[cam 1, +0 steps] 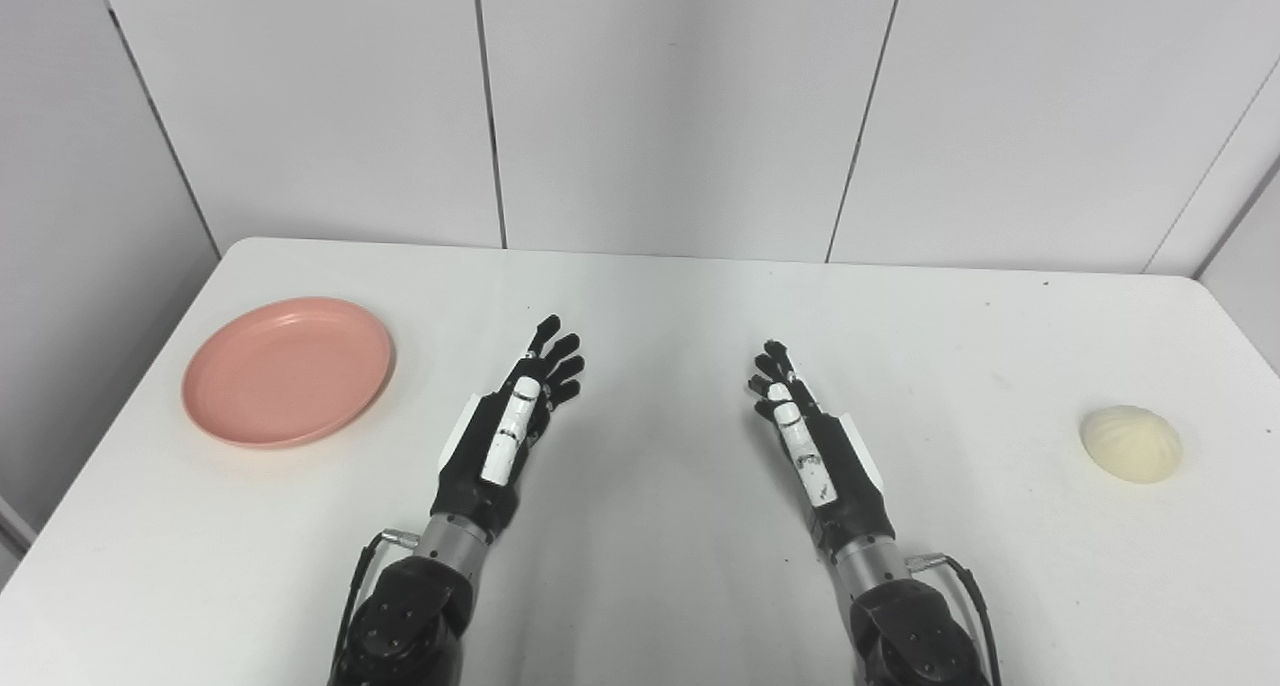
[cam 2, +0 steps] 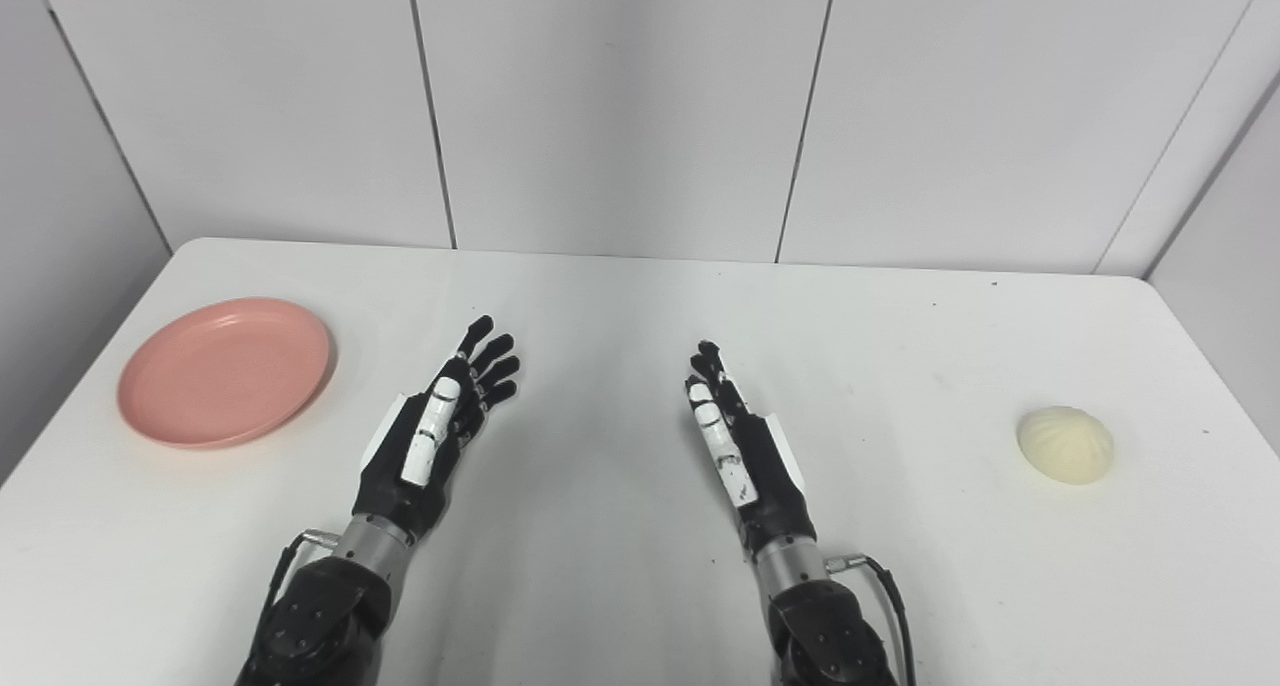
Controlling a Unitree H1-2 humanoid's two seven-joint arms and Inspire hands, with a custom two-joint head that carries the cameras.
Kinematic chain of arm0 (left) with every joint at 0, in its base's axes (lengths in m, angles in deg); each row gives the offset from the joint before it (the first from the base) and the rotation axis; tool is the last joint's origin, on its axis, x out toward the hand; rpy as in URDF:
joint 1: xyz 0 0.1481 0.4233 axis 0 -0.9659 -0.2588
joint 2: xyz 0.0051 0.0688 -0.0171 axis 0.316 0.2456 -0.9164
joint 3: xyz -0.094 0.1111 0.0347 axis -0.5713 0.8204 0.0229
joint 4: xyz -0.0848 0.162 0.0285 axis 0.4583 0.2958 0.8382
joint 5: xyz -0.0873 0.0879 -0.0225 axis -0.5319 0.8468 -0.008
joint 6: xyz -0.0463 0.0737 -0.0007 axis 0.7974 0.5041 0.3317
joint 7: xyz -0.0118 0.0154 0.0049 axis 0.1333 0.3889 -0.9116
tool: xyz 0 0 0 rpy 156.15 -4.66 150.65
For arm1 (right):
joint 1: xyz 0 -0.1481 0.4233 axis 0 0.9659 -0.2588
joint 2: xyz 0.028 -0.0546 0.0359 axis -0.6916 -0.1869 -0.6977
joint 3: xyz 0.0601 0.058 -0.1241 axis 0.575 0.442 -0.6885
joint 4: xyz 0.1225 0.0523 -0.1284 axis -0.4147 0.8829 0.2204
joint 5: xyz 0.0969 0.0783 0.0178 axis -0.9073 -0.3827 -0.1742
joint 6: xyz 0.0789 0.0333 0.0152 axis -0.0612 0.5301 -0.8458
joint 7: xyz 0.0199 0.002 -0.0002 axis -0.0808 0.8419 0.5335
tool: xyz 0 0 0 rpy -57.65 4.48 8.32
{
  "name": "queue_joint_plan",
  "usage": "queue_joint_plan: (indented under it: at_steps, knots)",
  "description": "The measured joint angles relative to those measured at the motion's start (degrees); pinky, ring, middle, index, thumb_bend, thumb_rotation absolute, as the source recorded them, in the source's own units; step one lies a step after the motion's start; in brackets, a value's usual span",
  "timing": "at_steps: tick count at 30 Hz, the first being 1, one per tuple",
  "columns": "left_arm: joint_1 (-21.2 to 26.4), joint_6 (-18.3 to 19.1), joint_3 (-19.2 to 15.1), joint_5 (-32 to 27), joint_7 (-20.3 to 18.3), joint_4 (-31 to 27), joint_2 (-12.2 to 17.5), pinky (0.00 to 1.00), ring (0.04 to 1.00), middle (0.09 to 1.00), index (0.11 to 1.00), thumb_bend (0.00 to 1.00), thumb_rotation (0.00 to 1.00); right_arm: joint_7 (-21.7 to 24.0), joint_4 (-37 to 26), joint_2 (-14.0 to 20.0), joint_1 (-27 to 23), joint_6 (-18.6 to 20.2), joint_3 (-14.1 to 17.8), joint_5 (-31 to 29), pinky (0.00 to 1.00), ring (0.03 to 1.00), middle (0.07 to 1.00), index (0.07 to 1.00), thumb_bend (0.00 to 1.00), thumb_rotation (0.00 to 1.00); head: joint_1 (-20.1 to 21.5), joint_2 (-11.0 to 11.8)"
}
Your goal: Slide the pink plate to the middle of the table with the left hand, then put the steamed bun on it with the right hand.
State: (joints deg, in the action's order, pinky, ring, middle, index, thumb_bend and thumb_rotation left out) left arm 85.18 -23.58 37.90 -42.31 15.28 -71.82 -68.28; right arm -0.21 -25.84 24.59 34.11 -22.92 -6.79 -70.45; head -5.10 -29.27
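A pink plate [cam 1: 287,370] lies bare near the left edge of the white table [cam 1: 650,306]. Far across on the right sits a pale cream steamed bun [cam 1: 1131,444]. My left hand [cam 1: 515,416] hovers over the table's centre-left, open, fingers stretched forward, well to the right of the plate. My right hand [cam 1: 805,431] mirrors it at centre-right, also open and holding nothing, a good distance left of the bun.
White wall panels [cam 1: 660,106] rise straight behind the table's far edge. The table's left edge runs close by the plate, and its right edge lies a little beyond the bun. A cable [cam 1: 965,576] loops off my right wrist.
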Motion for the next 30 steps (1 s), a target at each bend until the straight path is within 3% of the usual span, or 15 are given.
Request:
queue_joint_plan:
  at_steps: [30]
  knots:
    - [0.00,0.05,-0.01,-0.03,-0.06,-0.01,-0.01,0.92,0.931,0.949,0.959,0.47,1.00,0.03,-0.05,-0.06,0.05,0.01,0.10,-0.13,0.95,0.936,0.962,0.979,0.20,1.00,0.00,0.00]
